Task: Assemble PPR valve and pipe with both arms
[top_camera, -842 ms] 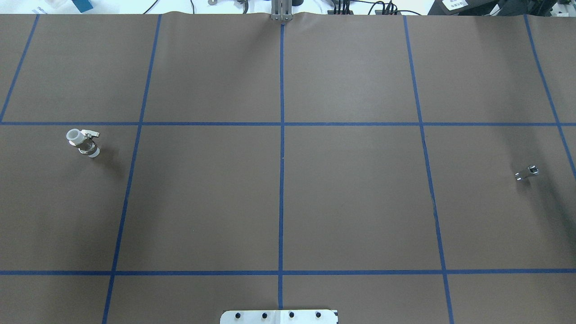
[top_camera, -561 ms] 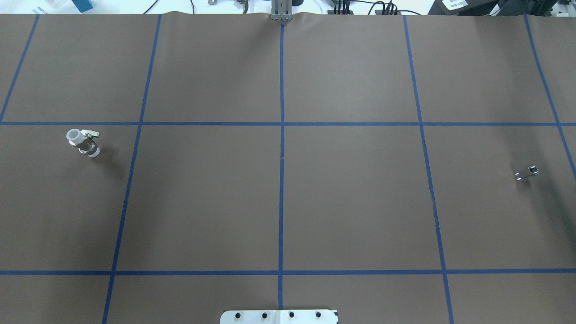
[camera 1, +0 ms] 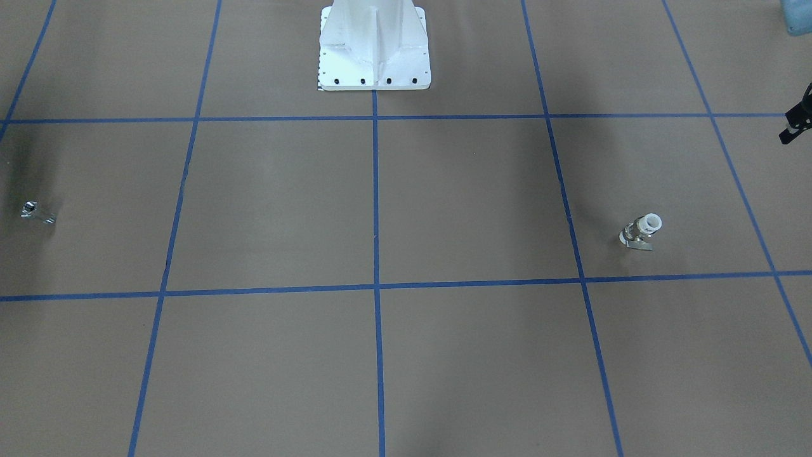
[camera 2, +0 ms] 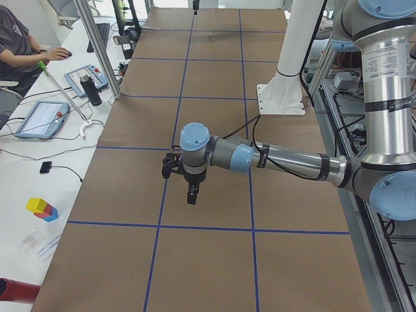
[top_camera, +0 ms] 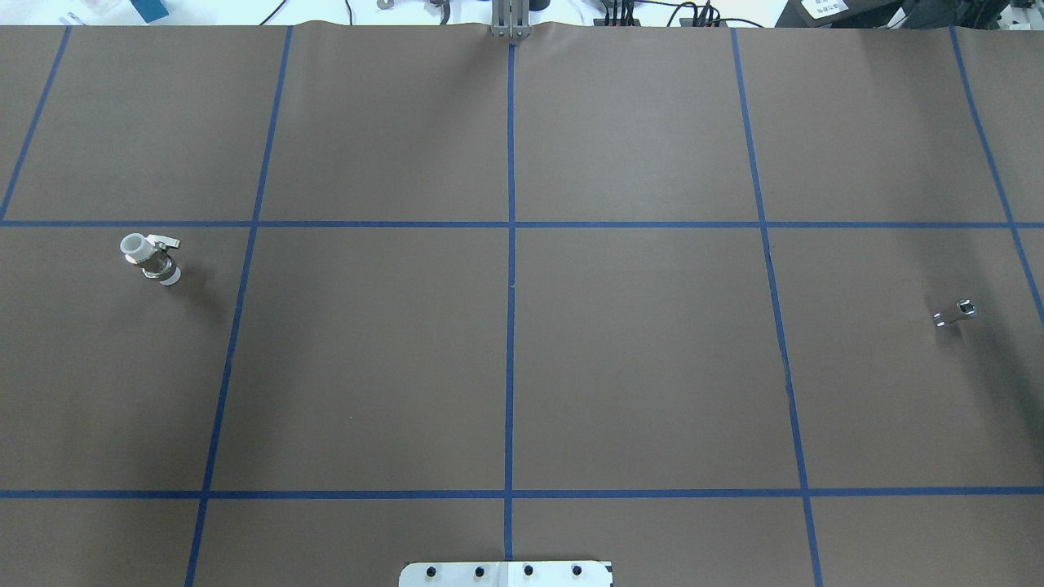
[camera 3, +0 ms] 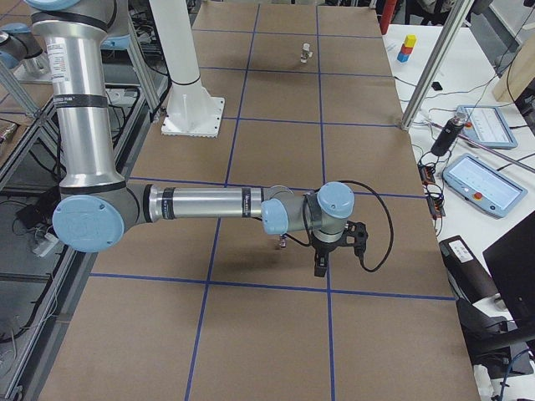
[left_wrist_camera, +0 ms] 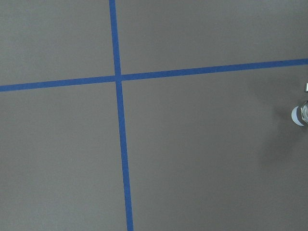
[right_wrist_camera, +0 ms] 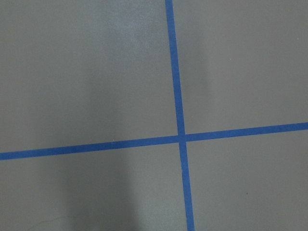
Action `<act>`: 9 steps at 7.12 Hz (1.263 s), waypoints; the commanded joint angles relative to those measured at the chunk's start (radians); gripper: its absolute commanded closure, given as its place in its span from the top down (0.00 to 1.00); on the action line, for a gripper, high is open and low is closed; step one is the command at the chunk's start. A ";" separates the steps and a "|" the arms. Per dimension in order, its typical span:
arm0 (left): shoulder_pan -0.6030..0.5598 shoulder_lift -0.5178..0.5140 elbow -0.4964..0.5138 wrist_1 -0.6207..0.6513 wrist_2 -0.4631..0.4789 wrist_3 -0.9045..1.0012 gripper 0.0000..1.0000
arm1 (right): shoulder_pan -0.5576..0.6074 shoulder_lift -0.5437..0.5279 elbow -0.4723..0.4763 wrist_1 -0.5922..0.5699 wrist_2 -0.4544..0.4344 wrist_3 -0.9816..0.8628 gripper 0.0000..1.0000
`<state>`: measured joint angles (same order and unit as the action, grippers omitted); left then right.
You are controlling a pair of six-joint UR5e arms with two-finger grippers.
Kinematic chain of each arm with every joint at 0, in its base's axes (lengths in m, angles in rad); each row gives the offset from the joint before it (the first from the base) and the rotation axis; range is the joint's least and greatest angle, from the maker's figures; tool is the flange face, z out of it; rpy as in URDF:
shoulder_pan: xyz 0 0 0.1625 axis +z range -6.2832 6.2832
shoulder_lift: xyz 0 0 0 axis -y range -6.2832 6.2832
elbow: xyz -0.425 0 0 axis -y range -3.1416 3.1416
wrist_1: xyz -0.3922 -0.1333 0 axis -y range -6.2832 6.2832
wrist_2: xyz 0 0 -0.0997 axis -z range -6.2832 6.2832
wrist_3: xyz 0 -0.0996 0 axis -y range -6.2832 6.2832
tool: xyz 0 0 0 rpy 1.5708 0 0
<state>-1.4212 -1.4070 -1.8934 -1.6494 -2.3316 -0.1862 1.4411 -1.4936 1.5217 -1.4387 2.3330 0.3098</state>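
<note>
The PPR valve [top_camera: 149, 258] stands on the brown mat at the left, white open end up; it also shows in the front view [camera 1: 641, 231] and at the right edge of the left wrist view [left_wrist_camera: 301, 115]. The chrome pipe [top_camera: 954, 314] stands far right, also in the front view [camera 1: 35, 212]. My left gripper [camera 2: 190, 194] hangs over the mat in the exterior left view, and it is open. My right gripper [camera 3: 320, 267] hovers close to the pipe [camera 3: 282, 243] in the exterior right view, and it is open too. Neither gripper shows in the overhead view.
The white bolted pedestal [camera 1: 374, 51] stands at the robot's side of the table. Blue tape lines [top_camera: 510, 285] grid the mat. An operator [camera 2: 19, 45], tablets [camera 2: 39, 118] and a metal post [camera 2: 97, 49] are along the far side.
</note>
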 commanded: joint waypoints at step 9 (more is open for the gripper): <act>0.327 -0.286 0.055 -0.020 0.108 -0.375 0.99 | -0.068 0.003 -0.061 0.094 0.000 0.006 1.00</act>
<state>-1.1693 -1.6277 -1.8556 -1.6638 -2.2774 -0.4895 1.3900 -1.4908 1.4877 -1.3879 2.3332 0.3154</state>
